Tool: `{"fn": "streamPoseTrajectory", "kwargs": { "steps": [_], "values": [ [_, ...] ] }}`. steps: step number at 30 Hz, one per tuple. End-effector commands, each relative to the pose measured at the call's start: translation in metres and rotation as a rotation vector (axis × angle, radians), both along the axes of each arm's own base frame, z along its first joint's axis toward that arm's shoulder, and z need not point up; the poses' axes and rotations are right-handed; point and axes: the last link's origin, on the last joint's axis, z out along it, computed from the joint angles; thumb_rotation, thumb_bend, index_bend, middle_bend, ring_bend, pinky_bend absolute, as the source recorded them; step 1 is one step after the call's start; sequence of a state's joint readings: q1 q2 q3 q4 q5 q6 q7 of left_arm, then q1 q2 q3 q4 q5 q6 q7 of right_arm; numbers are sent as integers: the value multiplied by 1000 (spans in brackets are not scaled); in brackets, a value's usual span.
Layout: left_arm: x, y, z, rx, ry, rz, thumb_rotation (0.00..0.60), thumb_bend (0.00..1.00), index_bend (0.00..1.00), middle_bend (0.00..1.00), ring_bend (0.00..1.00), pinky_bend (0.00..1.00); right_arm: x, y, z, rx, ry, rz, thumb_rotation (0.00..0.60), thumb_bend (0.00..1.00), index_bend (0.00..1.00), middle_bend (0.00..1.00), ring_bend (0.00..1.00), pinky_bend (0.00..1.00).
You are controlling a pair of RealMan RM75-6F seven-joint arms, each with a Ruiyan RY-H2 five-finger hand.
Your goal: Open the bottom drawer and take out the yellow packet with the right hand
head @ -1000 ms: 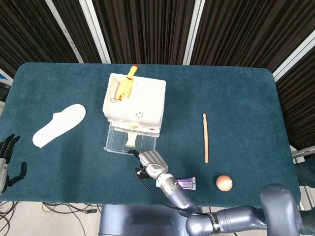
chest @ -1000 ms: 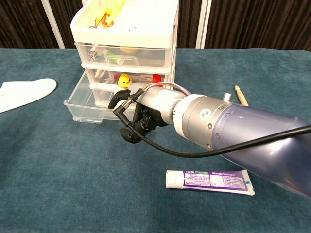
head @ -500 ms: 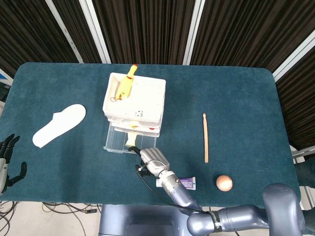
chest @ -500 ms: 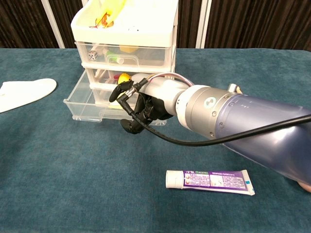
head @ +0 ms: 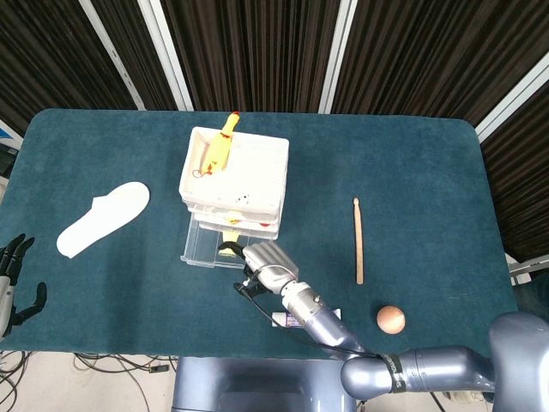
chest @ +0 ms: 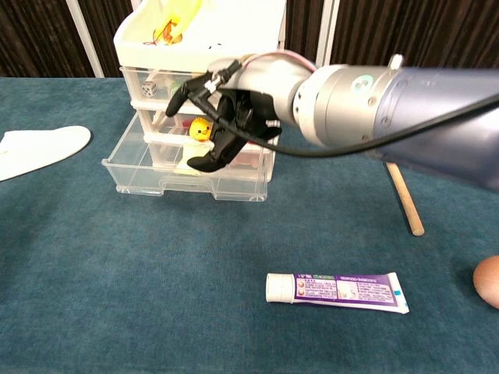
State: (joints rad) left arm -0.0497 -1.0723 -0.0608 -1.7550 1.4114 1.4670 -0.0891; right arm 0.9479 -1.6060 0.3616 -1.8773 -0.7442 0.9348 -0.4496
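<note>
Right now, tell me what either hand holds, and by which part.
Nothing is clearly held. The right hand hangs over the open bottom drawer by the yellow packet; the left hand is empty.

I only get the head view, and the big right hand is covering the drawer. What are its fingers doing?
Observer: In the chest view the right hand hangs over the open bottom drawer, and its fingers curl down toward the inside.
Operator: Has it got the yellow packet?
Observer: I can't tell. The yellow packet shows just beside the fingers, and above it is a yellow toy head with a little face.
Operator: What's hiding under the arm?
Observer: A toothpaste tube, lying flat in front of the drawer.
</note>
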Motion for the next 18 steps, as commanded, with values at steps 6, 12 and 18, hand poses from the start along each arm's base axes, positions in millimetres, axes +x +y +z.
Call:
{"fn": "streamPoseTrajectory", "kwargs": {
  "steps": [6,12,18],
  "values": [
    [0,0,0,0,1,-1,600,512,30,0,0,0,9,-18,11,-131,130,209,600,334,215,1000,1000,1000],
    [0,0,0,0,2,-1,600,512,30,0,0,0,16,-30,8,-216,202,300,600,327,232,1000,1000,1000],
    [0,0,0,0,1,-1,600,512,29,0,0,0,17,-43,-1,-349,302,420,600,291,241,1000,1000,1000]
  ]
}}
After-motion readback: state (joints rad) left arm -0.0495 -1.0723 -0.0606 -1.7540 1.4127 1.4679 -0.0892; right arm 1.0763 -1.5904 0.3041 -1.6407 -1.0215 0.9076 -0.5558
